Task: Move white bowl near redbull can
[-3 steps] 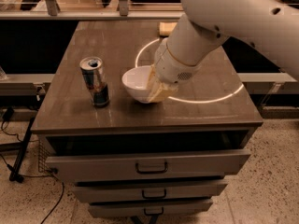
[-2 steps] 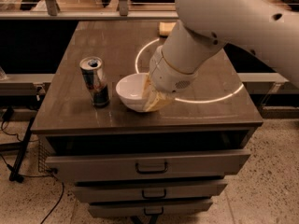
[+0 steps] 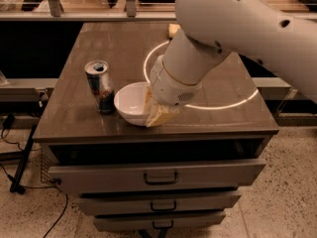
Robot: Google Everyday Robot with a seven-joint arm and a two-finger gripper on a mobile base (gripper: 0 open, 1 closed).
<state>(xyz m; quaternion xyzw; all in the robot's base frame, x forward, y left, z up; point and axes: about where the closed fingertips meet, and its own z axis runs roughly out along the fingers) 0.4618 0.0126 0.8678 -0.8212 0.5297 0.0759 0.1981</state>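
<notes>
The white bowl [image 3: 130,102] sits low on the brown cabinet top [image 3: 74,118], near its front edge. The redbull can [image 3: 100,87] stands upright just left of the bowl, almost touching its rim. My gripper [image 3: 154,112] comes down from the large white arm at the right and is opening at the bowl's right rim, its tan fingers [image 3: 159,116] over the edge. The arm hides the bowl's right side.
A yellow sponge [image 3: 173,30] lies at the back of the top, partly behind the arm. A bright ring of light [image 3: 237,103] marks the right half. Drawers [image 3: 161,175] are below the front edge. Cables and a stand foot [image 3: 20,177] lie on the floor at left.
My gripper has carried the bowl to the left and slightly forward, closing the gap to the can. The can has not moved.
</notes>
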